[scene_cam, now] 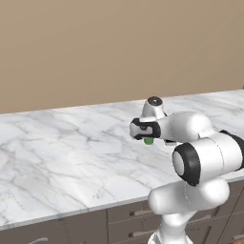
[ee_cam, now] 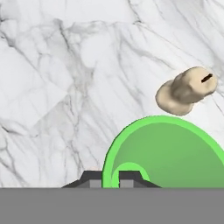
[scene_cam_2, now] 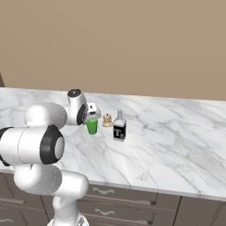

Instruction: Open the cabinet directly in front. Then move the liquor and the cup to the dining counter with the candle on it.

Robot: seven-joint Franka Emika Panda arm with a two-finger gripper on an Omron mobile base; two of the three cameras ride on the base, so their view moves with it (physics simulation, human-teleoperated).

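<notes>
Fingers (ee_cam: 107,180) pinch the bright green tapered cup's (scene_cam_2: 92,126) rim over the white marble counter (scene_cam_2: 176,145); its hollow looks empty.

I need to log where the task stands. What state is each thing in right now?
gripper: shut on the cup's rim, one finger inside and one outside.
cup: upright, held over the dining counter.
liquor: upright on the counter, free, beside the cup.
candle: standing on the counter, unlit, just behind the cup.
</notes>
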